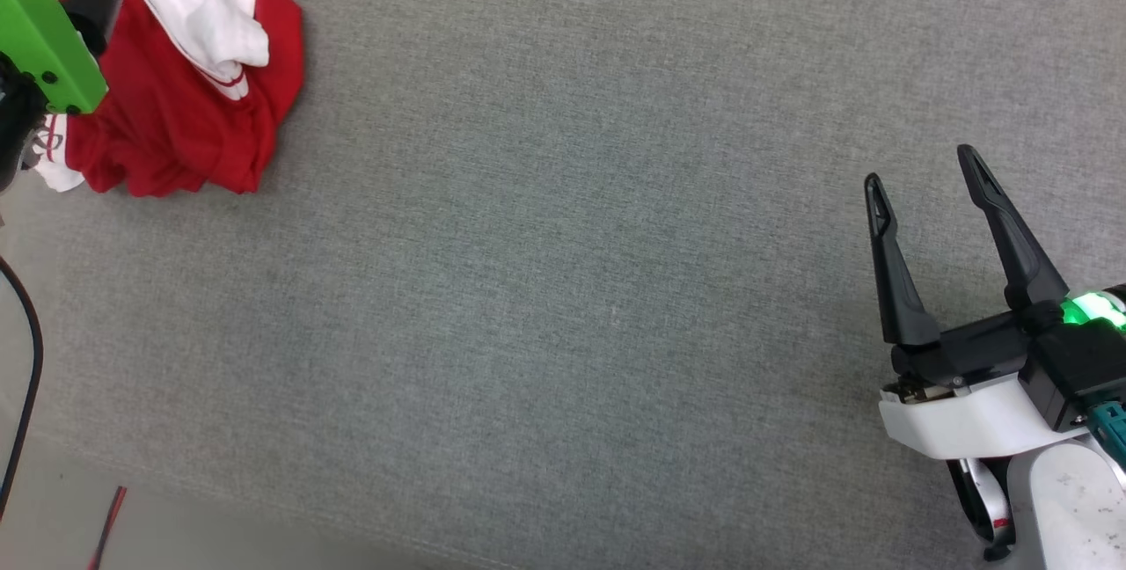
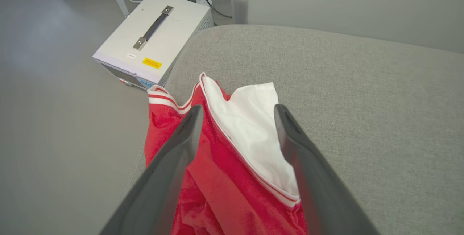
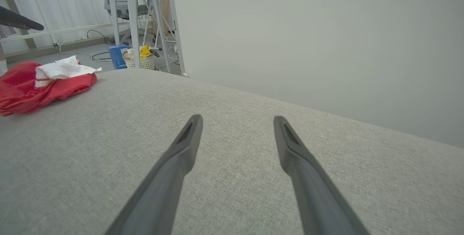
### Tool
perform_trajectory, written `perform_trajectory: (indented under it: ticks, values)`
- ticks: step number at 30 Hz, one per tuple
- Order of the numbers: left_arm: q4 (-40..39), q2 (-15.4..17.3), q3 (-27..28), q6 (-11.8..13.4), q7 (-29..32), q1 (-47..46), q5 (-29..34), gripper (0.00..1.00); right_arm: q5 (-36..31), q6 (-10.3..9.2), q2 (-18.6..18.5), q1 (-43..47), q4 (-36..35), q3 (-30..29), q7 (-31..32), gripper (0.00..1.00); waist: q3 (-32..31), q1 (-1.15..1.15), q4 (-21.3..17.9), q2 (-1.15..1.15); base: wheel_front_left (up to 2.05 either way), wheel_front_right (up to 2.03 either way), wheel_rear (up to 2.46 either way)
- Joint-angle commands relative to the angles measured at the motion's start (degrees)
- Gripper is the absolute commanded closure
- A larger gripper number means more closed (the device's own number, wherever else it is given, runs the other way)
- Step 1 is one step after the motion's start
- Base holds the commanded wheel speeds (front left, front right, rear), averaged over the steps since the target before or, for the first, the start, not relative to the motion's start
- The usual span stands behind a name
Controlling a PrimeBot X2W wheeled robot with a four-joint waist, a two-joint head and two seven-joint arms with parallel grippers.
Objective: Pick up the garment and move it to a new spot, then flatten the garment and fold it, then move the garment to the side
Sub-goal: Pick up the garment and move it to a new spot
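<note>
Overhead, a wide desk point(image 1: 563, 288) covered in grey woven fabric took up nearly the whole scene. At its far left, close to the desk's left edge, the garment point(image 1: 176, 130) lay in a crumpled heap: red cloth with a white sleeve folded across the top and red-and-white striped trim showing along the folds. A small print was visible on a white patch at its near left edge.

At the near right, well apart from the garment, the right end effector point(image 1: 919, 165) sat over bare fabric with its two long dark fingers spread wide and nothing between them. A green light glowed on its wrist.

The left end effector point(image 2: 238, 107) was at the far left, directly over the garment. Its fingers were likewise released and spread, the white sleeve and red cloth lying beneath them. The tips were clear of the cloth.

Beyond the desk's far left corner, a white box point(image 2: 156, 42) with a black handle stood on the floor. Farther off were a pale basket point(image 3: 139, 62) and a small blue box point(image 3: 117, 56). A thin black cable point(image 1: 31, 359) curved along the near left edge.
</note>
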Motion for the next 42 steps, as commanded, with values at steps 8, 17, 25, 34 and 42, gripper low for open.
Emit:
perform_trajectory:
  ticks: [8,17,25,34,42]
  values:
    - [1.5,1.1,-7.1,-0.2,15.8,-2.0,-7.0,0.00,-0.3,-0.04,-0.9,-1.9,-0.5,-0.5,-0.3,0.00,4.1,-0.01,-1.8,0.00,0.00,0.00,0.00]
    - [9.0,-2.8,-12.3,-0.2,21.2,-1.2,-7.5,0.00,0.1,-0.04,-1.0,-2.7,0.0,-0.2,-0.3,0.00,5.3,-0.01,-3.0,0.00,0.00,0.00,0.00]
    - [10.5,-2.1,-14.8,-0.2,17.3,-1.9,-7.3,1.00,0.7,-0.04,-0.3,-2.1,0.9,-0.7,-0.3,0.00,2.9,-0.01,-3.3,0.00,0.00,0.00,0.00]
    - [4.7,0.7,-19.0,-0.2,7.1,-5.7,-6.7,1.00,1.6,-0.04,0.9,0.0,2.4,-0.9,-0.3,0.00,-4.4,-0.01,-1.1,0.00,0.00,0.00,0.00]
    - [-5.2,2.4,-28.9,-0.2,1.9,-9.1,-4.6,1.00,2.5,-0.04,2.4,2.0,3.6,-0.4,-0.3,0.00,-10.7,-0.01,-0.5,0.00,0.00,0.00,0.00]
